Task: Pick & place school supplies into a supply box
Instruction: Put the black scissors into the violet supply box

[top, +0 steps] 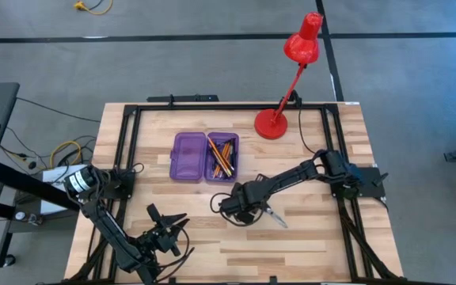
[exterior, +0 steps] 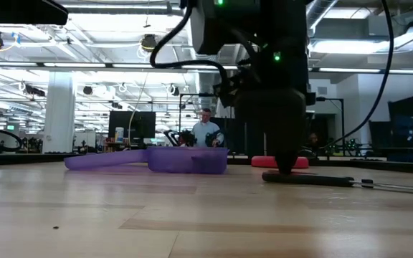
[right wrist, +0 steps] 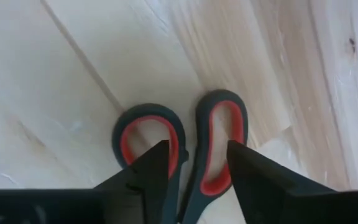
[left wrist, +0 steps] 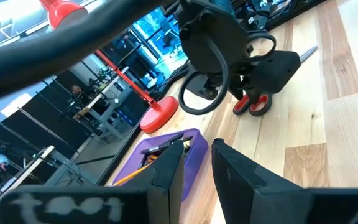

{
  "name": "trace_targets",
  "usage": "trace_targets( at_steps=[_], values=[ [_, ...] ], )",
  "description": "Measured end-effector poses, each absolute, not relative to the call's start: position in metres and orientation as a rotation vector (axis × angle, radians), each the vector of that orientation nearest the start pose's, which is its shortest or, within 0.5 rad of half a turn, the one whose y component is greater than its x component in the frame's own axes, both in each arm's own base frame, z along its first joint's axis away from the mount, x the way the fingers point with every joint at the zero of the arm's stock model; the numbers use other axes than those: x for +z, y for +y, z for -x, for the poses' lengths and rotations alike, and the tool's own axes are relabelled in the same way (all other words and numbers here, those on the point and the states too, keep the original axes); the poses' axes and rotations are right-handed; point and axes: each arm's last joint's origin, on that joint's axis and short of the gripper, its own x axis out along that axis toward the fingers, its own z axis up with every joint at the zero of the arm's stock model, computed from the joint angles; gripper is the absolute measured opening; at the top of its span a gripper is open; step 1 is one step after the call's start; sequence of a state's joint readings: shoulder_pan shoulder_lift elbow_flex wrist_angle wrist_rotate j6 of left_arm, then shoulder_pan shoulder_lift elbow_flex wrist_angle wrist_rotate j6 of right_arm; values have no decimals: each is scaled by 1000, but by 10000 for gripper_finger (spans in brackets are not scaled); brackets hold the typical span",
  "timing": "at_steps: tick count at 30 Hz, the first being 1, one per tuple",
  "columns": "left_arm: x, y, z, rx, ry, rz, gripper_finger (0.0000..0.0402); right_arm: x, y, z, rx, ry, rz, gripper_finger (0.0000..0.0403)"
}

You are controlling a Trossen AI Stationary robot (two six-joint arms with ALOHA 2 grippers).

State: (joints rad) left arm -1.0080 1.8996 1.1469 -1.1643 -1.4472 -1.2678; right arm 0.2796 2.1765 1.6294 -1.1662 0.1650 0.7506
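Note:
The red-handled scissors (right wrist: 219, 140) lie flat on the wooden table, blades (top: 278, 219) pointing toward the near right. My right gripper (right wrist: 197, 158) points down over their handle loops, open, with one finger on either side of the inner rims. The purple supply box (top: 204, 157) lies open farther back, with orange pencils and dark pens (top: 222, 157) in its right half and nothing in its left half. My left gripper (top: 171, 218) waits near the front left, level, facing the box, open, with nothing between its fingers (left wrist: 166, 174). My right gripper's open fingers (right wrist: 151, 168) come from above, down at the scissors' two handle loops (right wrist: 166, 134). The fingertips cover the spot, so I cannot tell whether they touch the handles. The scissors lie flat on the table.
A red desk lamp (top: 279, 87) stands on its round base (top: 271, 124) at the far right, close behind the box. A black frame (top: 212, 106) runs round the table. Bare wood lies between the scissors and the box. A person shows in the room beyond (exterior: 205, 129).

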Motion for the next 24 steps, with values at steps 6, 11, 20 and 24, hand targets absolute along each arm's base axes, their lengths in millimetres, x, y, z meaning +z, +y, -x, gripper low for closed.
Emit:
trace_targets(
  at_steps=[6, 11, 20, 24],
  values=[
    [162, -239, -185, 545, 307, -592, 73, 139, 97, -377, -536, 1614, -191, 197],
    [162, -239, -185, 545, 312, -591, 73, 134, 95, -375, -501, 1612, -196, 213],
    [162, -239, -185, 544, 314, -591, 73, 132, 94, -377, -475, 1616, -217, 162],
    [162, -239, -185, 545, 315, -590, 73, 132, 91, -378, -453, 1629, -244, 137]
  ],
)
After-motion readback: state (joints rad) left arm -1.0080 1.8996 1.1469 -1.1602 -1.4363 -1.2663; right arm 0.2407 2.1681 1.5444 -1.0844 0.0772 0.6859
